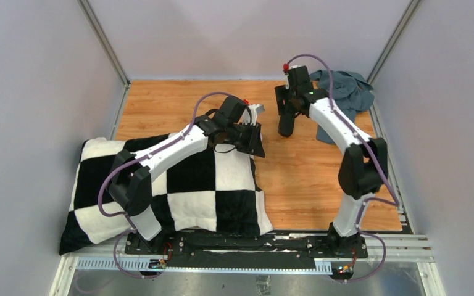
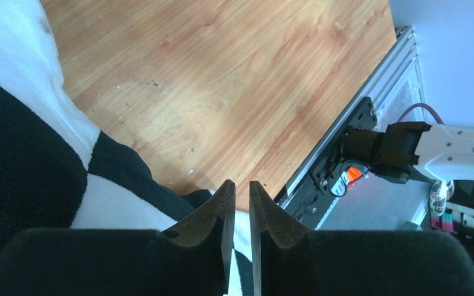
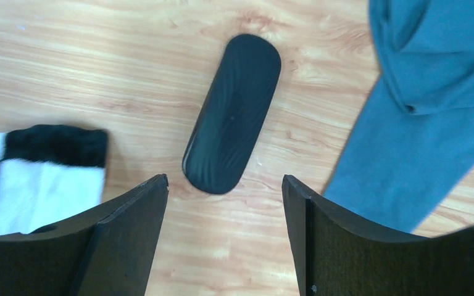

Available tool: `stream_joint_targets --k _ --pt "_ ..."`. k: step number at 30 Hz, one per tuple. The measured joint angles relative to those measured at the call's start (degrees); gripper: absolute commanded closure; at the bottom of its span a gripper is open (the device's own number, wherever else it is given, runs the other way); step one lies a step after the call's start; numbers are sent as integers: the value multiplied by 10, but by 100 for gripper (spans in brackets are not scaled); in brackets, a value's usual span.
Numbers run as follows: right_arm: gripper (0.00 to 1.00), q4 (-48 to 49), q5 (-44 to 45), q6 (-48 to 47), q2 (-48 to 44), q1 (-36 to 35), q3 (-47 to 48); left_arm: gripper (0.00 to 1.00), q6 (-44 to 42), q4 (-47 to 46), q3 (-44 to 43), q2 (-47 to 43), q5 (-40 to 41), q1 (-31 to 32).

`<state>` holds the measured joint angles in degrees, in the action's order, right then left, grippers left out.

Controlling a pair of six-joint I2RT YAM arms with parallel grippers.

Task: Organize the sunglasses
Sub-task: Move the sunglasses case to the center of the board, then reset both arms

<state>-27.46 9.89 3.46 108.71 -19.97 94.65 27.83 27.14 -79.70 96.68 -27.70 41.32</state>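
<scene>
The sunglasses are out of view in every frame. A closed black oblong case [image 3: 232, 115] lies on the wooden table, also seen from above as the case [image 1: 286, 127]. My right gripper [image 3: 225, 182] is moving well above the case, open, with nothing between its fingers; from above the right gripper [image 1: 289, 106] sits at the back centre-right. My left gripper [image 2: 239, 185] hangs over the corner of the checkered pillow [image 2: 31, 166], its jaws only a thin slit apart and empty. In the top view the left gripper [image 1: 254, 143] is left of the case.
A large black-and-white checkered pillow [image 1: 179, 185] covers the table's left front. A crumpled teal-blue cloth [image 1: 345, 92] lies at the back right, right beside the case, seen as the cloth [image 3: 432, 92]. Grey walls and metal rails [image 1: 407, 216] bound the table.
</scene>
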Motion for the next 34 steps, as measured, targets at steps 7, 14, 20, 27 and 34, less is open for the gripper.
stream_joint_targets --k 7,14,20,27,34 --pt "22 7 6 21 -201 0 -104 77 -18 10 -3 -24 31 0" --pt "22 -9 88 48 -344 0 -262 73 -59 16 -2 -157 114 0" --pt "23 -30 128 92 -446 0 -407 71 -90 -5 54 -304 236 0" --pt "23 -33 158 157 -539 0 -495 71 -100 -13 178 -413 398 0" --pt "23 -11 179 186 -572 0 -522 68 -83 -7 247 -477 499 0"
